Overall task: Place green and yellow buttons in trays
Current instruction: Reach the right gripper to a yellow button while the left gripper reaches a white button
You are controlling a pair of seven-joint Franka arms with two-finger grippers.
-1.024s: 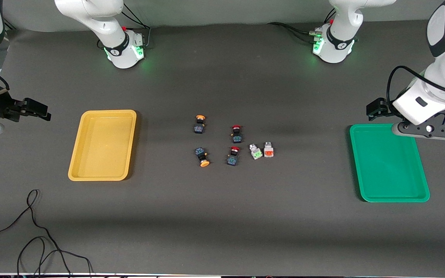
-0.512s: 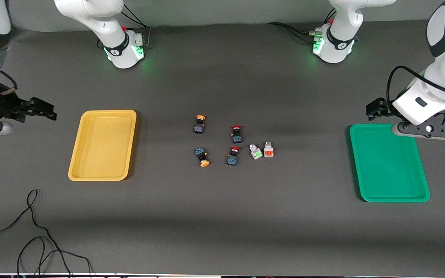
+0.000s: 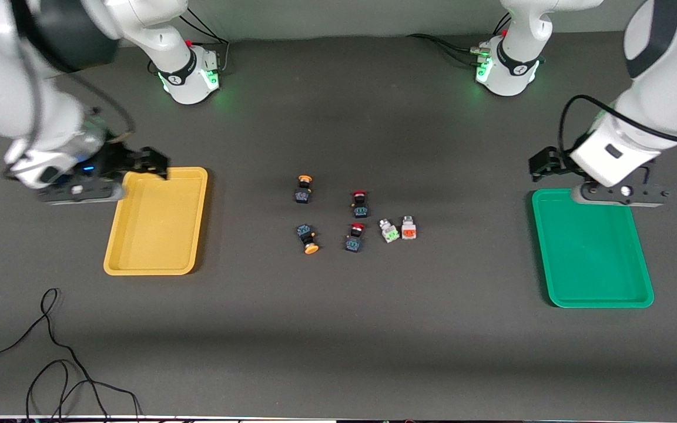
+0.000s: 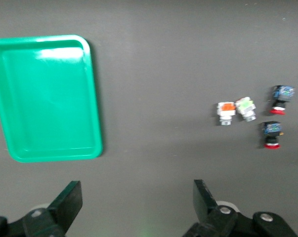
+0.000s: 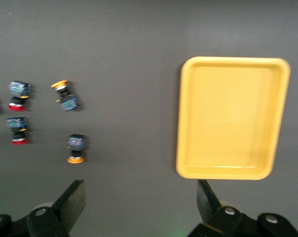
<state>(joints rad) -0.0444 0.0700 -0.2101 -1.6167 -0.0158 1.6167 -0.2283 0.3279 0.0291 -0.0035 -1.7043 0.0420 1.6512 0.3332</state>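
Two black buttons with orange-yellow caps lie mid-table, toward the yellow tray. Beside them, toward the green tray, lie a white switch with a green face and one with an orange face. My right gripper hangs open and empty over a corner of the yellow tray. My left gripper hangs open and empty over the table by a corner of the green tray. Both trays are empty. Each wrist view shows wide-spread jaws, left gripper and right gripper.
Two black buttons with red caps lie between the yellow-capped buttons and the switches. A black cable loops on the table near the front camera at the right arm's end. The arm bases stand along the table's edge farthest from the camera.
My right arm has swung in from the table's end to a corner of the yellow tray. My left gripper has shifted a little toward the table's middle. Both stay open.
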